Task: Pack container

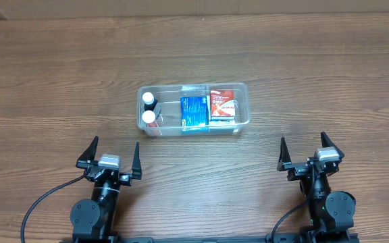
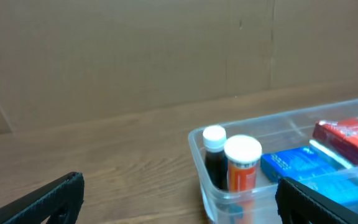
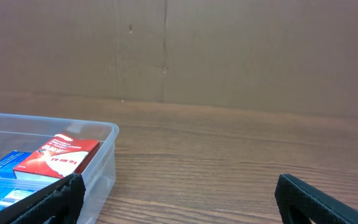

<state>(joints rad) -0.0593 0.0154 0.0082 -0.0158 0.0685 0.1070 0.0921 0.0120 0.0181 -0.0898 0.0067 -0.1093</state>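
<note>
The clear plastic container (image 1: 244,94) sits at the middle of the wooden table. Inside it are two white-capped bottles (image 1: 148,108) at the left end, a blue box (image 1: 194,112) in the middle and a red box (image 1: 223,104) at the right. My left gripper (image 1: 110,156) is open and empty near the front edge, well short of the container. My right gripper (image 1: 310,152) is open and empty at the front right. The left wrist view shows the container (image 2: 199,144), an orange bottle (image 2: 242,163), the blue box (image 2: 297,163) and the red box (image 2: 347,134). The right wrist view shows the container's corner (image 3: 107,155) and the red box (image 3: 58,155).
A brown cardboard wall (image 2: 135,56) stands behind the table. Bare wood table (image 1: 59,81) surrounds the container on all sides.
</note>
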